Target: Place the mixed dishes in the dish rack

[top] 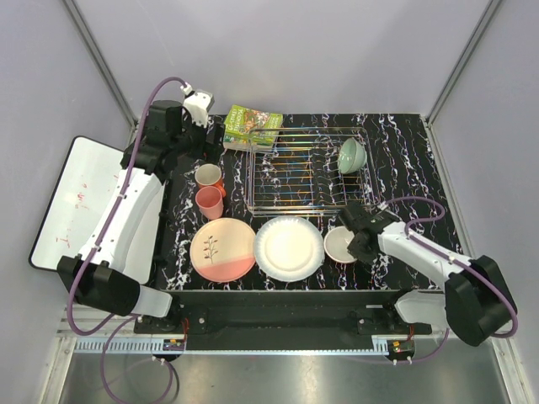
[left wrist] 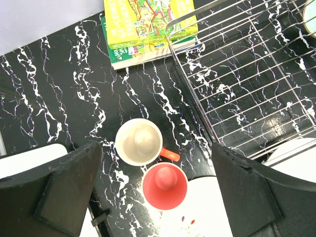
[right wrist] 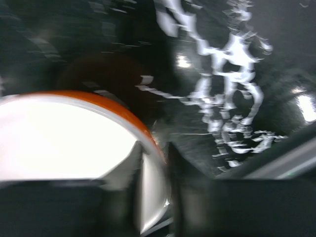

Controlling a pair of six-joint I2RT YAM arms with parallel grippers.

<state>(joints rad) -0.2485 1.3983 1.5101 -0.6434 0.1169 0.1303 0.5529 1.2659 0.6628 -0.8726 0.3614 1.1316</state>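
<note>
The small cream bowl [top: 340,245], orange outside, sits right of the large white plate [top: 289,247]. My right gripper [top: 354,236] is shut on its right rim. In the blurred right wrist view the bowl [right wrist: 74,133] has one finger inside and one outside, the gripper [right wrist: 158,192] astride the rim. The pink-and-cream plate [top: 222,249] lies left of the white plate. A salmon cup and an orange cup with a cream inside stand left of the wire dish rack [top: 295,172], which holds the pale green bowl [top: 352,155]. My left gripper [left wrist: 158,197] hovers open above the cups [left wrist: 138,141] [left wrist: 165,186].
A green book [top: 253,126] lies at the rack's far left corner, also in the left wrist view [left wrist: 148,24]. A white board with red scribbles [top: 76,198] lies at the left, off the black marbled table. The rack's left rim [left wrist: 192,94] runs next to the cups.
</note>
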